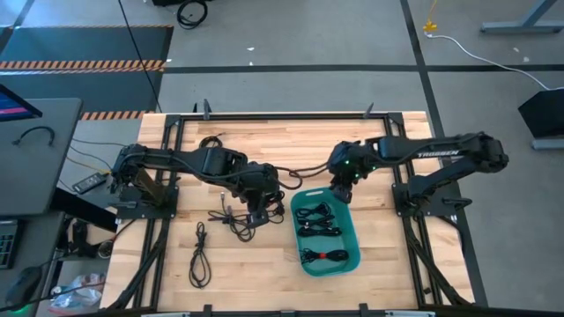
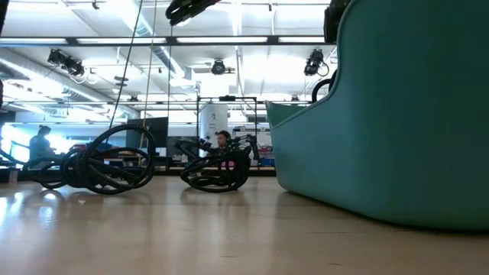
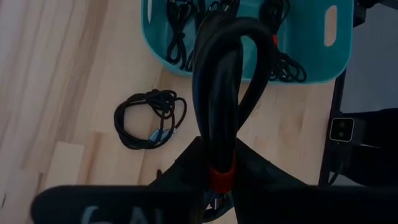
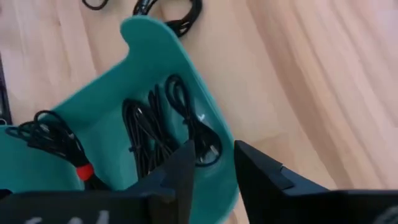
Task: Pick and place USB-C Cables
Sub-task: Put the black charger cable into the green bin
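Note:
My left gripper (image 1: 257,204) hangs over the table's middle, left of the teal tub (image 1: 328,231), shut on a looped black USB-C cable (image 3: 217,81) with a red band. Several cable bundles (image 1: 319,211) lie in the tub, one red-banded (image 4: 84,171). More bundles lie on the wood: (image 1: 233,220), (image 1: 201,255), (image 3: 151,118). My right gripper (image 1: 342,190) is at the tub's far end, open. Both of its fingers (image 4: 180,171) are at the tub's rim. My left gripper pinches the cable bundle at its red-banded end (image 3: 222,177) between its two fingers. It comes slanting down from the table's left. The loop sticks out past the fingertips, along them, and is lifted clear of the table. My right gripper is at the tub's wall (image 4: 214,158); I cannot tell whether it touches.
A black frame (image 1: 176,132) borders the wooden table. Bare wood lies near the front edge, between the long loop and the tub. In the low view two bundles (image 2: 114,162), (image 2: 218,169) lie left of the tub (image 2: 397,114), and a person sits far behind.

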Available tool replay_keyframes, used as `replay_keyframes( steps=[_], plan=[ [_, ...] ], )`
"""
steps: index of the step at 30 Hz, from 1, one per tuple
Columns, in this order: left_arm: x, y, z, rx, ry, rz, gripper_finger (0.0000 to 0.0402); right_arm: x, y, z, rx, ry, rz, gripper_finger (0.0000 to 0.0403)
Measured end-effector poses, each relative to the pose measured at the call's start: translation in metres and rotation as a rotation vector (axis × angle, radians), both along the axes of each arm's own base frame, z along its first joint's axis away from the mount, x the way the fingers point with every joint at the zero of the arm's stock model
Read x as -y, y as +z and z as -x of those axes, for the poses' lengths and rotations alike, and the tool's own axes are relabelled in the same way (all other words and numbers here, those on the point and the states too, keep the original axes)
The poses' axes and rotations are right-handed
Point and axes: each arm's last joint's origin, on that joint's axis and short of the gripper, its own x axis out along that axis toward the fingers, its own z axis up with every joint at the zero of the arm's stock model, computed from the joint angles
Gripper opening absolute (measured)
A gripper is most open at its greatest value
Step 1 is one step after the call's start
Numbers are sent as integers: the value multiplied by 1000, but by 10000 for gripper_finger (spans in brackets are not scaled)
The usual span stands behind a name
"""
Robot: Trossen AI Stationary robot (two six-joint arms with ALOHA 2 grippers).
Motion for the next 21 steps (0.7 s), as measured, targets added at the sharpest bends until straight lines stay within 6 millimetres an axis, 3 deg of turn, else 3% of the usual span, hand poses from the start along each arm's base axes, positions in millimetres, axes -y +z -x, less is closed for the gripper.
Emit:
replay_keyframes(
  steps=[3,9,21],
  plan=[
    [0,0,0,-1,7,4,48,-2,-10,1,-13,9,-10,100],
    [0,0,0,-2,21,12,49,-3,-11,1,-10,73,9,98],
    [0,0,0,-2,33,18,49,8,-16,1,-53,61,78,157]
  ],
)
